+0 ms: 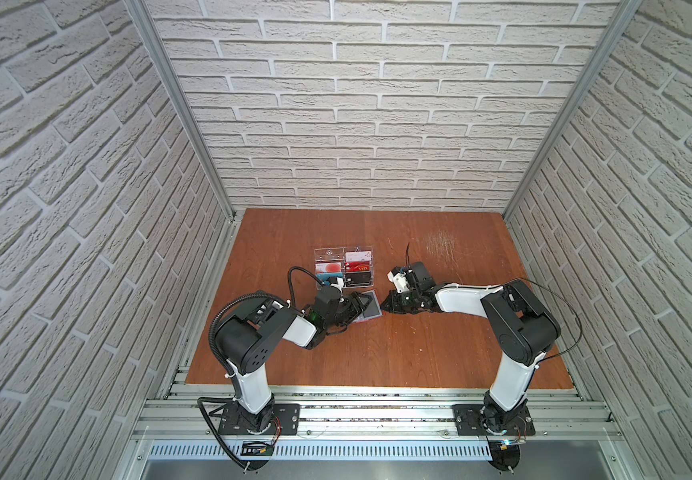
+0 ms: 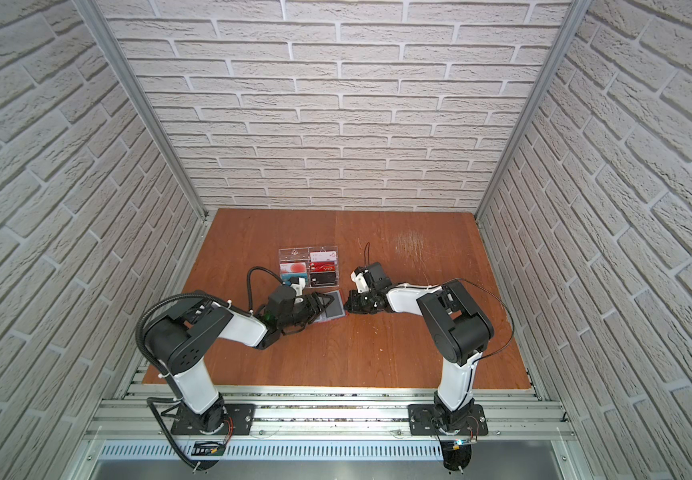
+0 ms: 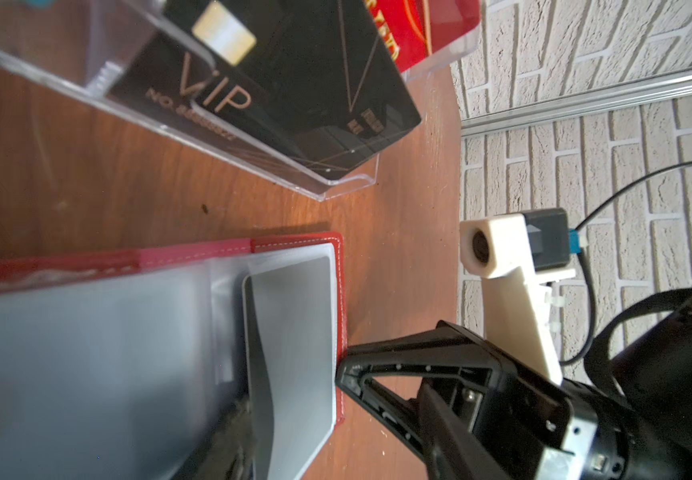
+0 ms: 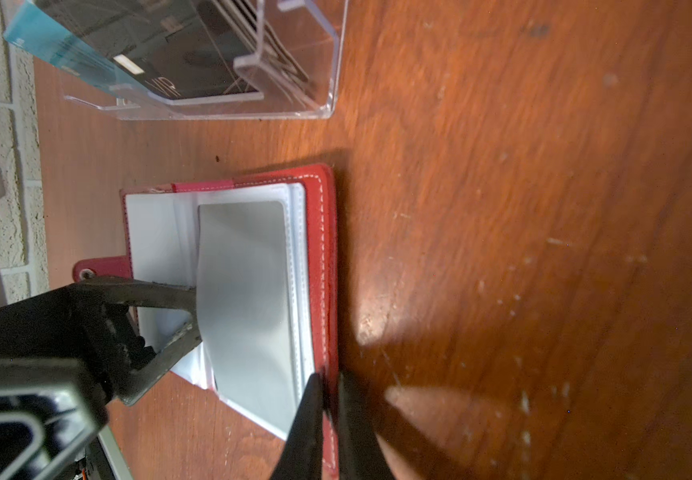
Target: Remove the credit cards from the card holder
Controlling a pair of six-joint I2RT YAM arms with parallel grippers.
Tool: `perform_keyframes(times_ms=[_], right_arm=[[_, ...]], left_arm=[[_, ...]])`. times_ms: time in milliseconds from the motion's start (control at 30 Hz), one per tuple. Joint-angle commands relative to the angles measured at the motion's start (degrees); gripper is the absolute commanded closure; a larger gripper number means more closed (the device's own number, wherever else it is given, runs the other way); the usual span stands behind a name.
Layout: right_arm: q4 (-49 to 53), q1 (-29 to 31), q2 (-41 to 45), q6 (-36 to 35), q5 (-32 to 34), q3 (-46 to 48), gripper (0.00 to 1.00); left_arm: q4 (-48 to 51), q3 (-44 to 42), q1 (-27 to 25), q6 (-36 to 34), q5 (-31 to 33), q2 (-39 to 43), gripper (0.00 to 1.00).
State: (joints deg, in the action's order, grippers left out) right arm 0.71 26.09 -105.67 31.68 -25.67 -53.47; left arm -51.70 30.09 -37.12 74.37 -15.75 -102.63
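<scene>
Jaws pinched; right gripper point(image 4: 327, 386) on card holder point(image 4: 321, 249) rim; wrist-view only

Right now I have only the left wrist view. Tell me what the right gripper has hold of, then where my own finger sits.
Observer: The right gripper is shut on the red cover edge of the card holder, pinching it between both fingers.
Operator: Now my finger.
Observer: One finger of the left gripper meets the bowed edge of the grey card; its other finger is apart to the right.
Operator: Locate the strap tab.
Observer: The strap tab lies flat on the table, poking out just beside that finger.
</scene>
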Motion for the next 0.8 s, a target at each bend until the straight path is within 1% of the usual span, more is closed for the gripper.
perform_keyframes(times_ms=[0, 433, 700, 767], right_arm=[[-1.15, 1.42, -2.52, 1.14, -3.08, -0.49, 0.89], [-0.79, 0.99, -2.17, 1.10, -2.99, -0.59, 0.90], [-0.71, 0.68, -3.12, 1.19, -2.98, -0.91, 0.90], [-0.71, 0.54, -3.38, 1.28, -3.11, -0.93, 0.90]], left_arm=[[-9.78, 0.15, -0.71, -1.02, -2.87, -1.82, 0.40], [-12.39, -2.11, -1.26, -1.24, -4.59, -1.59, 0.45], [-13.78, -4.13, -1.91, -1.61, -4.99, -0.81, 0.53], [-13.91, -4.71, -2.03, -1.77, -4.92, -0.41, 0.53]])
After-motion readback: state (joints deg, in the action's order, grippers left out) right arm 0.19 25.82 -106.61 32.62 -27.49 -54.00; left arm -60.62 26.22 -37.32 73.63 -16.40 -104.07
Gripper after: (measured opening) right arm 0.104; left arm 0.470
